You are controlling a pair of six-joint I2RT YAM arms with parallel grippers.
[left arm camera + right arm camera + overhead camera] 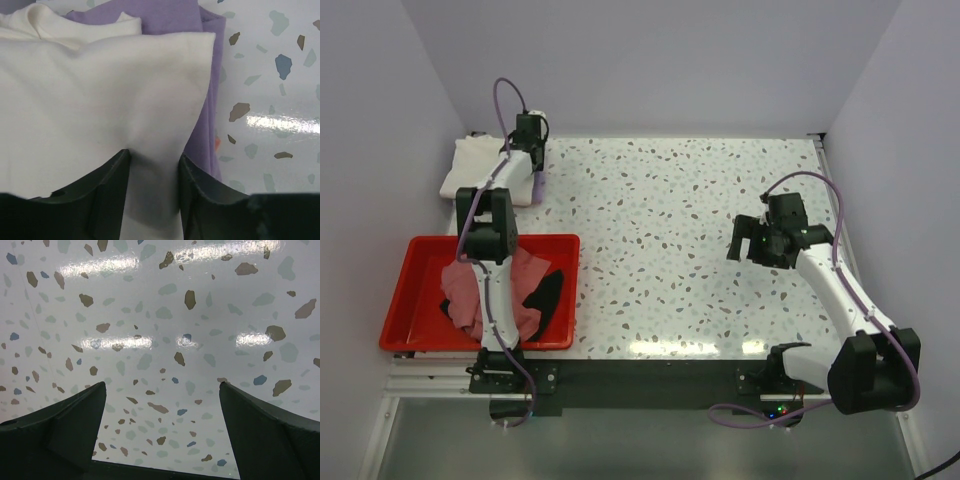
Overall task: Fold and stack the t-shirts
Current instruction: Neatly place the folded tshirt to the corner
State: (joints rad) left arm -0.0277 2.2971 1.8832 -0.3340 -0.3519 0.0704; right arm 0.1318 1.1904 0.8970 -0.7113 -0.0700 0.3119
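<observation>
A folded cream-white t-shirt (475,165) lies at the table's back left on top of a lavender t-shirt (537,187). In the left wrist view the cream tee (100,90) covers the lavender one (210,100), which shows along its right side. My left gripper (533,180) (154,155) is on the cream tee's right edge. Its jaws stand close together with the cloth puckered between them. A pink tee (525,290) and a black tee (548,295) lie crumpled in the red tray. My right gripper (738,240) (162,390) is open and empty above bare table.
The red plastic tray (420,250) sits at the front left edge, with the left arm reaching over it. White walls stand close on the left, back and right. The speckled tabletop (660,220) spans the middle between the arms.
</observation>
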